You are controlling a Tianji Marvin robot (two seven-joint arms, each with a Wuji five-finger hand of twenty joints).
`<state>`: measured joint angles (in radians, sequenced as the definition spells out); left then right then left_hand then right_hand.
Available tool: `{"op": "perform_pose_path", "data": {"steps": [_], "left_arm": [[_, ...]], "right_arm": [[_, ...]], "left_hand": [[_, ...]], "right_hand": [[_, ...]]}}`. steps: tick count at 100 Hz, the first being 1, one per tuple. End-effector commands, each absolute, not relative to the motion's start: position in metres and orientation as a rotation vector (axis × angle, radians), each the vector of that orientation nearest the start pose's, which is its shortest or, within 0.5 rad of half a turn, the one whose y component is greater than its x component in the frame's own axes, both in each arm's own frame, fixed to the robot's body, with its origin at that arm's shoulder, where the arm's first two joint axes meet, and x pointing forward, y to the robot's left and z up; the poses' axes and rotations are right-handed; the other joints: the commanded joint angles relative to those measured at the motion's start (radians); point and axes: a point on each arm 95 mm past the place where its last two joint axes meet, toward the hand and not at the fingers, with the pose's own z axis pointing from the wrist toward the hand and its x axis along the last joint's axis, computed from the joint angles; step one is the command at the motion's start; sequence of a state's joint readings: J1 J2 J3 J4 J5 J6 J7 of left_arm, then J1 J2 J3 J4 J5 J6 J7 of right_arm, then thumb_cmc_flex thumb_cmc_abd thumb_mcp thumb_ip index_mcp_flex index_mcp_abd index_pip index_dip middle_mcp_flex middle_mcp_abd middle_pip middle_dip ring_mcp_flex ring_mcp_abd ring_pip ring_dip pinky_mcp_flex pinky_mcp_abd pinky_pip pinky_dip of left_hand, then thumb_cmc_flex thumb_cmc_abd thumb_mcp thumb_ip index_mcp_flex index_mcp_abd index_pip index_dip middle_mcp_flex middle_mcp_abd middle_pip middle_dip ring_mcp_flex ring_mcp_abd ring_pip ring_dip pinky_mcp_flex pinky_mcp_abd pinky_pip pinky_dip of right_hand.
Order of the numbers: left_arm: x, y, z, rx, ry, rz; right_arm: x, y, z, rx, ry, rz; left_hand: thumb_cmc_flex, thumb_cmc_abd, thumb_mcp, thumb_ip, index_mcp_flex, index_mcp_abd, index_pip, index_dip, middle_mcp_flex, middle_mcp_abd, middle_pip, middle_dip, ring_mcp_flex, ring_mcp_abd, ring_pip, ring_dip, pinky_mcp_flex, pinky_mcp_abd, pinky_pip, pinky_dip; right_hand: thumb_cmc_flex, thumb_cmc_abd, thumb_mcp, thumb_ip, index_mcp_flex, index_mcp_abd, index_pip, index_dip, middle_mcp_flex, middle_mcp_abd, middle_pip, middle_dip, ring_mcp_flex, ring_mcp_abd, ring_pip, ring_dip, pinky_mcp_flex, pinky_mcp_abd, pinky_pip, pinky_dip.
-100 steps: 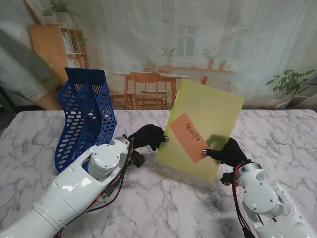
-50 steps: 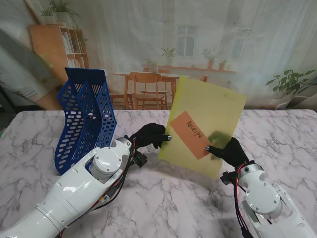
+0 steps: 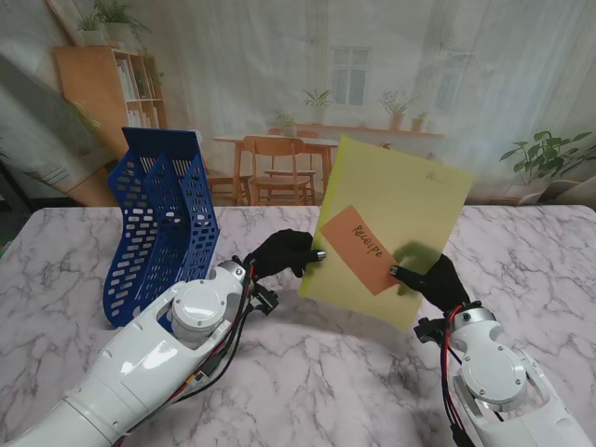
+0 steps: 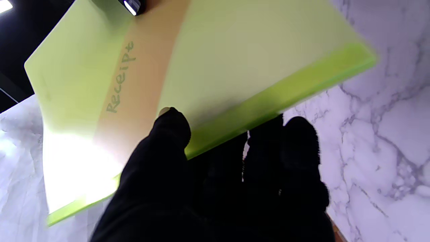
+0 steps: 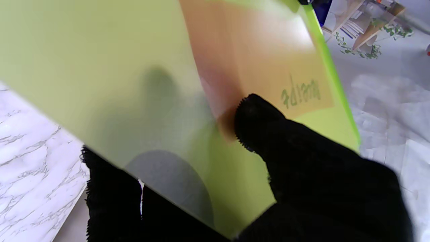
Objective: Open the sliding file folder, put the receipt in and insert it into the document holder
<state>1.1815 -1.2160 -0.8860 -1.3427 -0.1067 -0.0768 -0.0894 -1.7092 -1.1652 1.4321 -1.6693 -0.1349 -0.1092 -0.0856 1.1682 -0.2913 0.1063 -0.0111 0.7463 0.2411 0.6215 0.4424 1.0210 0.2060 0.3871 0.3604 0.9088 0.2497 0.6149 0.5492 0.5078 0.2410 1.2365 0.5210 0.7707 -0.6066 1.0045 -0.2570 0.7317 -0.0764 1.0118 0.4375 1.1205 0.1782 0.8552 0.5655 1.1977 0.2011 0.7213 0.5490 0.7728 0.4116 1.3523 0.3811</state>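
A yellow-green translucent file folder (image 3: 400,219) is held up off the table, tilted, between both black-gloved hands. An orange receipt (image 3: 358,248) marked "Receipt" shows through it. My left hand (image 3: 284,253) pinches the folder's left edge; its thumb (image 4: 168,131) presses the sheet beside the green spine (image 4: 268,97). My right hand (image 3: 430,277) grips the folder's near right part, thumb (image 5: 255,114) on the receipt (image 5: 265,67). The blue perforated document holder (image 3: 163,219) stands upright on the left.
The white marble table (image 3: 317,372) stretches under both arms. A printed backdrop of a room hangs behind the table. The holder is about a hand's width to the left of my left hand.
The folder has risen slightly and shifted a little to the right. Both hands rose with it, keeping their hold.
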Motion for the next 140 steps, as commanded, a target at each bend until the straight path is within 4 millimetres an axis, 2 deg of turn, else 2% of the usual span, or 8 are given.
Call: {"op": "perform_pose_path", "data": {"steps": [1,15,27,50,62,70,82,140], "left_arm": [[0.463,-0.122,-0.302,-2.110,1.271,-2.235],[0.461,-0.126,-0.300,-2.152,1.315,-2.227],[0.460,-0.134,-0.299,-2.154,1.291,-2.234],[0.458,-0.137,-0.294,-2.050,1.212,-2.276],[0.455,-0.131,-0.287,-1.980,1.172,-2.311],[0.452,-0.127,-0.281,-1.930,1.137,-2.337],[0.448,-0.122,-0.272,-1.863,1.104,-2.375],[0.442,-0.093,-0.221,-1.586,0.898,-2.551]], "right_arm": [[0.382,-0.049,-0.313,-2.260,-0.798,-2.395],[0.382,-0.048,-0.313,-2.247,-0.831,-2.384],[0.383,-0.046,-0.313,-2.236,-0.856,-2.371],[0.382,-0.046,-0.312,-2.224,-0.797,-2.369],[0.380,-0.048,-0.310,-2.207,-0.762,-2.393],[0.378,-0.048,-0.308,-2.192,-0.742,-2.414],[0.378,-0.049,-0.304,-2.171,-0.710,-2.439],[0.382,-0.063,-0.302,-2.148,-0.579,-2.590]], "left_hand": [[-0.019,0.021,-0.030,0.010,-0.042,-0.043,-0.100,-0.030,-0.056,-0.011,-0.033,-0.046,-0.033,-0.011,-0.051,-0.034,-0.022,-0.067,-0.016,-0.011],[-0.120,0.033,0.019,0.003,-0.085,-0.024,-0.272,-0.082,-0.134,0.002,-0.064,-0.085,-0.087,-0.011,-0.102,-0.078,-0.056,-0.058,-0.047,-0.001],[0.095,0.048,-0.007,0.011,0.058,-0.061,-0.049,-0.017,0.008,-0.019,-0.019,-0.041,0.017,-0.004,-0.011,-0.076,0.033,-0.064,0.026,0.003],[0.100,0.028,0.018,0.003,0.090,-0.090,0.079,0.018,0.076,-0.001,0.016,-0.025,0.102,0.005,0.051,-0.086,0.151,-0.087,0.080,-0.029],[0.093,0.016,0.038,0.000,0.099,-0.085,0.084,0.031,0.093,0.005,0.014,-0.032,0.131,0.007,0.055,-0.104,0.189,-0.091,0.085,-0.048],[0.086,0.009,0.052,-0.003,0.105,-0.082,0.082,0.037,0.098,0.009,0.010,-0.039,0.141,0.009,0.053,-0.120,0.202,-0.089,0.084,-0.064],[0.078,0.002,0.069,-0.006,0.109,-0.085,0.082,0.046,0.103,0.008,0.009,-0.043,0.150,0.005,0.053,-0.136,0.215,-0.093,0.086,-0.079],[0.055,-0.019,0.112,-0.013,0.118,-0.097,0.093,0.091,0.123,0.008,0.013,-0.044,0.182,0.000,0.063,-0.157,0.254,-0.103,0.100,-0.103]], "right_hand": [[0.053,0.002,0.086,0.017,0.115,-0.117,0.081,0.062,0.039,-0.018,0.041,0.027,0.054,-0.027,0.050,0.022,0.026,-0.029,0.035,0.019],[0.052,0.001,0.090,0.018,0.126,-0.124,0.077,0.076,0.047,-0.020,0.039,0.038,0.062,-0.029,0.049,0.029,0.032,-0.030,0.036,0.023],[0.049,0.006,0.088,0.017,0.124,-0.127,0.071,0.082,0.044,-0.024,0.033,0.040,0.057,-0.029,0.042,0.031,0.030,-0.033,0.033,0.024],[0.030,0.024,-0.018,0.023,-0.060,-0.069,-0.017,-0.027,-0.133,-0.024,-0.133,-0.035,-0.122,0.007,-0.194,-0.049,-0.127,-0.020,-0.083,-0.008],[-0.135,0.003,-0.016,0.026,-0.130,-0.007,-0.152,-0.073,-0.306,-0.011,-0.120,-0.112,-0.260,0.027,-0.248,-0.096,-0.253,-0.008,-0.141,-0.029],[-0.249,0.022,-0.002,0.123,-0.157,0.031,-0.303,0.025,-0.416,-0.004,-0.137,-0.159,-0.364,0.032,-0.254,-0.120,-0.323,-0.003,-0.158,-0.025],[-0.346,0.024,-0.049,0.114,-0.261,0.049,-0.384,0.001,-0.565,-0.010,-0.201,-0.205,-0.528,0.027,-0.304,-0.157,-0.446,-0.008,-0.216,-0.037],[-0.455,0.118,-0.343,0.112,-0.589,0.089,-0.477,-0.142,-0.914,-0.056,-0.338,-0.292,-0.853,-0.054,-0.541,-0.325,-0.726,-0.160,-0.478,-0.056]]}}
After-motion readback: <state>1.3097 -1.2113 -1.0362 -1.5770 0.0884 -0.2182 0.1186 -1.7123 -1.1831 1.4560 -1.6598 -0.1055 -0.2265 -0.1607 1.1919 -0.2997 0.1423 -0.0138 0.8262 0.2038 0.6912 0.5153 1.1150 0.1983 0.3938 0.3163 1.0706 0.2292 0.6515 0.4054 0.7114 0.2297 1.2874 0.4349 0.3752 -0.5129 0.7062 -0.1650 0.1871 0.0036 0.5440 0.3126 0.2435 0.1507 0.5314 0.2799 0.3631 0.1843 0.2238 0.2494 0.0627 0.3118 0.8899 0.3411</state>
